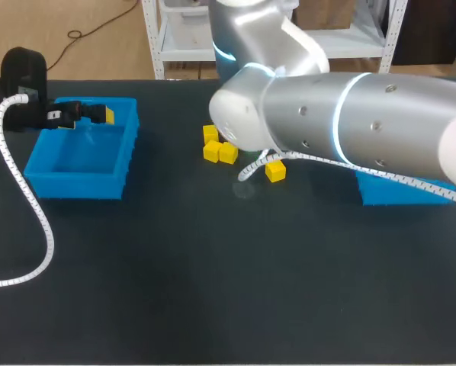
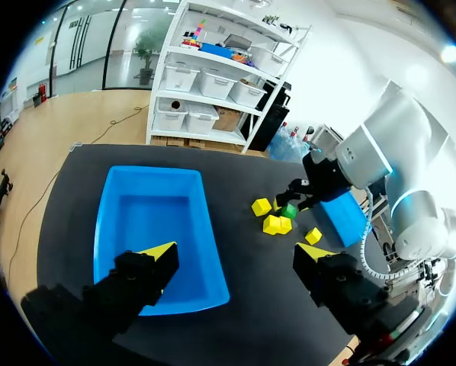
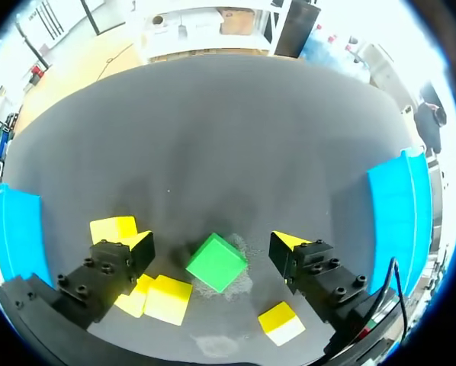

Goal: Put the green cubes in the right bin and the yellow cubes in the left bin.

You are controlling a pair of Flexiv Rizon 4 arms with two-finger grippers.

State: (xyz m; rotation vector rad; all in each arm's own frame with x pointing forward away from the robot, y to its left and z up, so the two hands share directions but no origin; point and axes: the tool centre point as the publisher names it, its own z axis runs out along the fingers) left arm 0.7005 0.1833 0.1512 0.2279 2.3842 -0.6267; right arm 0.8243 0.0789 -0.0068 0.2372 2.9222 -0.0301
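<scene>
Four yellow cubes point(image 1: 228, 153) sit upper middle on the surface point(image 1: 213, 267). Right tool point(image 3: 213, 242) gapes wide around the green cube point(image 3: 216, 263), untouched. Left tool point(image 2: 239, 255), open and empty, hovers over the upper-left bin point(image 1: 41, 164).

The right arm point(image 1: 342, 114), across the upper right of the head view, is a thick silver-grey tube with glowing pale-blue rings and small dark screws. A white spiral-wrapped cable point(image 1: 30, 206) loops down the left edge from the black left arm point(image 1: 20, 69). The left pincer point(image 2: 237, 253) and right pincer point(image 3: 213, 242) have black, screw-studded fingers with yellow tips.
</scene>
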